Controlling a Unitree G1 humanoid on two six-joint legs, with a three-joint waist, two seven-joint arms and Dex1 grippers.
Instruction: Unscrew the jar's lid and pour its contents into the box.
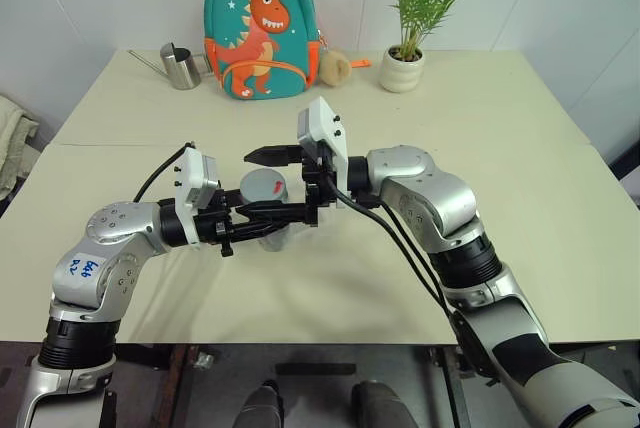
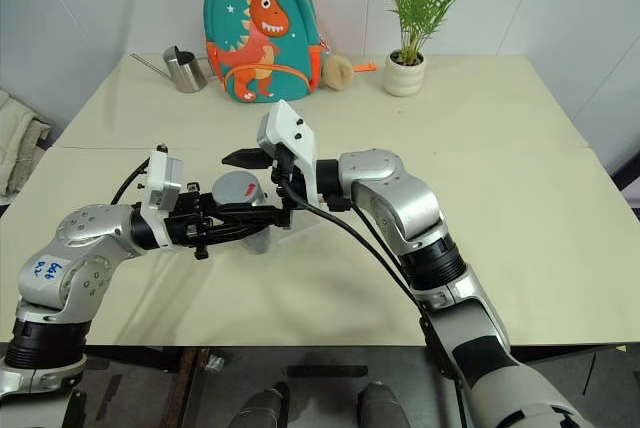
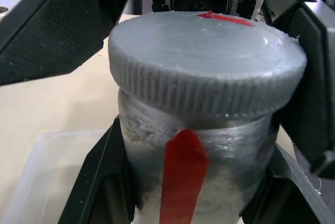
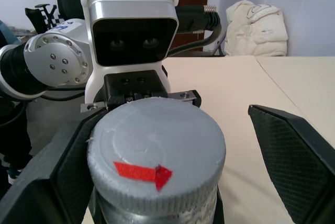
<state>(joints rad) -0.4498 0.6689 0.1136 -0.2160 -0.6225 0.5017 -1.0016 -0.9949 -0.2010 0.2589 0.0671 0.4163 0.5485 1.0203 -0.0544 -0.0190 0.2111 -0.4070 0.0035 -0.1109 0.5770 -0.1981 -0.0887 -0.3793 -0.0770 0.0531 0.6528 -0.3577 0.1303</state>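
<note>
Holding the jar (image 1: 268,220) tight and upright, the left fingers (image 3: 97,182) press on its body, one on each side, low under the lid (image 3: 207,67). The lid sits on top, right between the wide-apart right fingers (image 4: 293,156), which reach in level from the side and do not touch it yet. Next they likely need to close on the lid's rim. The box (image 3: 47,174) lies just below the jar.

Dinosaur backpack (image 1: 262,28), watering can (image 1: 181,67), potted plant (image 1: 404,63)
</note>
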